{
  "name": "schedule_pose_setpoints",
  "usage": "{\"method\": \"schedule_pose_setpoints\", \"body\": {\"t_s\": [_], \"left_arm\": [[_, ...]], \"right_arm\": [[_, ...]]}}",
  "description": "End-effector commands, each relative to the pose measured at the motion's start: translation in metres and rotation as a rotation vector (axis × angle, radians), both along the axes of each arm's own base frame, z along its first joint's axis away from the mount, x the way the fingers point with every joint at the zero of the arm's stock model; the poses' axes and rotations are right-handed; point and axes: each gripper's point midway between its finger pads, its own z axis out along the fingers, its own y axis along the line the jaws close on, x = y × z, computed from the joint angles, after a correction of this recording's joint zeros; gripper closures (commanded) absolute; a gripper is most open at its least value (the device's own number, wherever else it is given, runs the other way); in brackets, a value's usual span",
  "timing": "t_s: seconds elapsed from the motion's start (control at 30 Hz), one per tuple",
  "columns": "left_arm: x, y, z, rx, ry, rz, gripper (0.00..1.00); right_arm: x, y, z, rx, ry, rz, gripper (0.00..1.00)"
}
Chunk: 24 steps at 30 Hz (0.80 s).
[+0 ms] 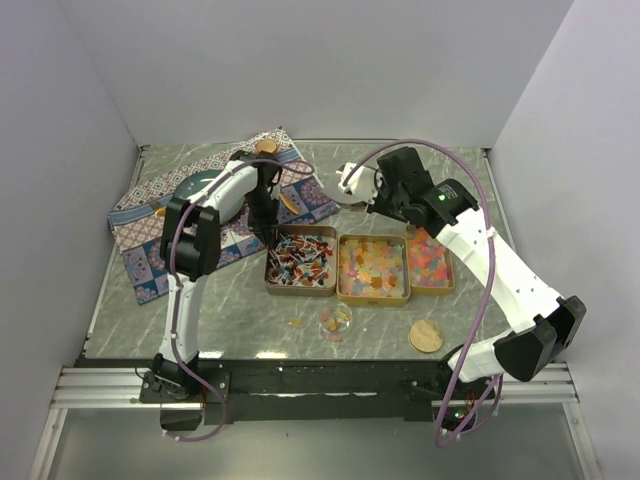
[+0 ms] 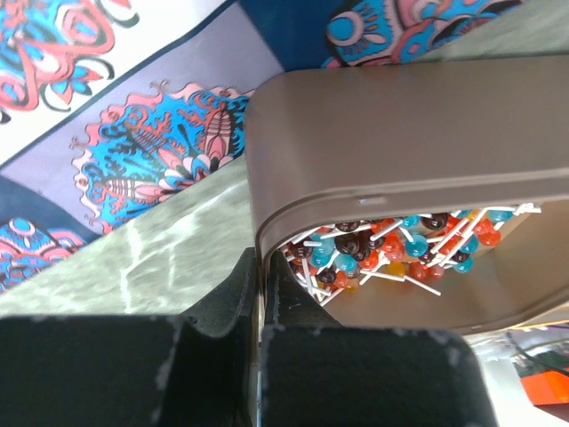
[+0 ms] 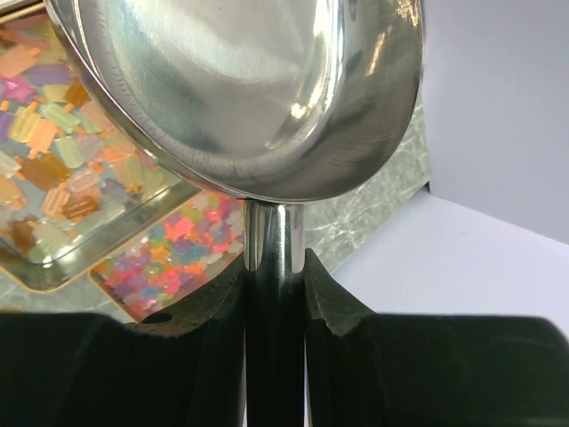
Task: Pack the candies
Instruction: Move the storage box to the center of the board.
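Note:
Three gold tins stand in a row. The left tin holds red, blue and black lollipop candies. The middle tin holds mostly pale yellow-orange popsicle-shaped candies, and the right tin holds bright pink-orange pieces. My left gripper is shut on the left tin's wall at its far-left corner, one finger inside beside the lollipops. My right gripper is shut on the handle of a steel scoop and holds it above the far edge of the tins. The popsicle-shaped candies and bright pieces show below the scoop.
A small glass jar with a few candies and a round cork disc lie in front of the tins. A patterned cloth with a dark dish covers the far left. White walls close in on three sides.

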Motion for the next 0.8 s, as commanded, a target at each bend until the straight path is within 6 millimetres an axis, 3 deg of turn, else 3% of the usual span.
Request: {"method": "schedule_pose_setpoints", "body": {"t_s": [0.0, 0.1, 0.17, 0.2, 0.27, 0.43, 0.63, 0.7, 0.77], "left_arm": [[0.047, -0.088, 0.020, -0.323, -0.162, -0.027, 0.99], [0.057, -0.105, 0.041, -0.398, -0.219, -0.058, 0.99], [0.057, -0.102, 0.046, -0.389, -0.234, -0.070, 0.86], [0.055, -0.099, 0.046, -0.382, -0.235, -0.074, 0.83], [0.051, -0.087, 0.049, -0.388, -0.225, -0.074, 0.63], [0.059, -0.050, 0.077, -0.439, -0.260, -0.036, 0.42], [0.074, -0.007, 0.133, -0.517, -0.384, 0.034, 0.39], [0.076, -0.005, 0.150, -0.581, -0.423, 0.011, 0.39], [0.068, -0.014, 0.169, -0.763, -0.394, -0.040, 0.38]], "right_arm": [[-0.004, -0.006, 0.007, 0.014, -0.030, -0.012, 1.00], [-0.004, -0.005, 0.002, 0.013, -0.018, -0.015, 1.00], [0.000, -0.003, 0.004, 0.022, -0.023, -0.020, 1.00], [0.004, 0.000, 0.006, 0.025, -0.024, -0.022, 1.00], [0.008, 0.004, 0.009, 0.040, -0.026, -0.024, 1.00], [0.017, 0.012, 0.007, 0.039, -0.018, -0.019, 1.00], [0.018, 0.021, -0.006, 0.022, 0.005, 0.037, 1.00], [0.020, 0.026, -0.011, 0.022, -0.006, 0.066, 1.00], [0.024, 0.032, -0.016, 0.009, -0.003, 0.093, 1.00]]}}
